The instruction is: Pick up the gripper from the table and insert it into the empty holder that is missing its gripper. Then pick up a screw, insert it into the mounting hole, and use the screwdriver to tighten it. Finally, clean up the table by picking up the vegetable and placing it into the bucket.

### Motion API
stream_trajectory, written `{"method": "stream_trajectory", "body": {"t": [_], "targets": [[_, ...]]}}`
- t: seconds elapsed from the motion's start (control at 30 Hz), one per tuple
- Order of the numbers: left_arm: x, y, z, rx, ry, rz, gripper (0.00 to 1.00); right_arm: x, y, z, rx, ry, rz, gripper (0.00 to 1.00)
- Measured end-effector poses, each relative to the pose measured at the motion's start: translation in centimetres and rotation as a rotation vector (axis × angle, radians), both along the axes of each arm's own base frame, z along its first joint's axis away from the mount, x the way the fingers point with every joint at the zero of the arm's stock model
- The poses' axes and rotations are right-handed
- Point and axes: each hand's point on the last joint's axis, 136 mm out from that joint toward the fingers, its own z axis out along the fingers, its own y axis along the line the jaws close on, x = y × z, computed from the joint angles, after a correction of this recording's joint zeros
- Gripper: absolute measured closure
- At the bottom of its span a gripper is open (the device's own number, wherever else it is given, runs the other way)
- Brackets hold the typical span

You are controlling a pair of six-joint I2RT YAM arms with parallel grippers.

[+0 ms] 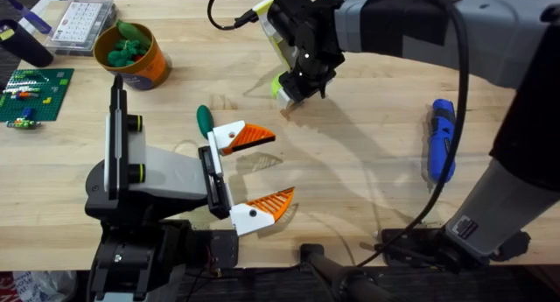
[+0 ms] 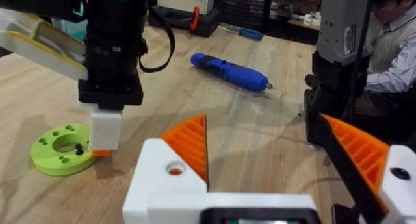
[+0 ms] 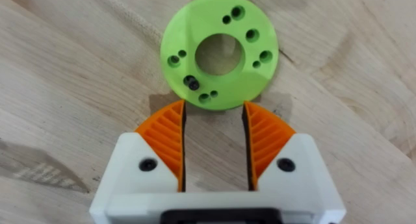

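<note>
Right claw: orange pads parted, nothing between them
Green disc: flat on worktop, just beyond fingertips

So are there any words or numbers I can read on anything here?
None can be read.
The bucket has a label band: too blurred to read.
The clear parts box has rows of tiny marks: too small.
A label on the right arm's base: too small.
The screwdriver and the green disc show no writing.
</note>
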Motion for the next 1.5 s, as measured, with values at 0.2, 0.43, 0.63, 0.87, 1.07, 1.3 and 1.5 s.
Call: {"method": "stream_trajectory", "body": {"t": [0.2, 0.43, 0.63, 0.87, 1.07, 1.3, 1.5], "targets": [[0.0, 0.0, 0.1, 0.0, -0.006, 0.0, 0.009, 0.0, -0.1, 0.0, -0.002, 0.002, -0.001, 0.553], [0.0, 0.0, 0.1, 0.0, -0.006, 0.0, 0.009, -0.1, -0.1, 0.0, -0.005, 0.005, 0.003, 0.553], [0.0, 0.0, 0.1, 0.0, -0.006, 0.0, 0.009, -1.0, -0.7, 0.1, -0.024, 0.033, 0.007, 0.553], [0.0, 0.0, 0.1, 0.0, -0.006, 0.0, 0.009, -2.0, -1.4, 4.0, 0.003, 0.005, 0.008, 0.553], [0.0, 0.0, 0.1, 0.0, -0.004, 0.0, 0.009, -3.7, -2.0, 7.7, 0.053, -0.007, 0.016, 0.553], [0.0, 0.0, 0.1, 0.0, -0.004, 0.0, 0.009, -6.5, -3.3, 9.5, 0.105, -0.019, 0.026, 0.553], [0.0, 0.0, 0.1, 0.0, -0.004, -0.001, 0.009, -8.6, -4.7, 11.5, 0.186, -0.11, 0.022, 0.553]]}}
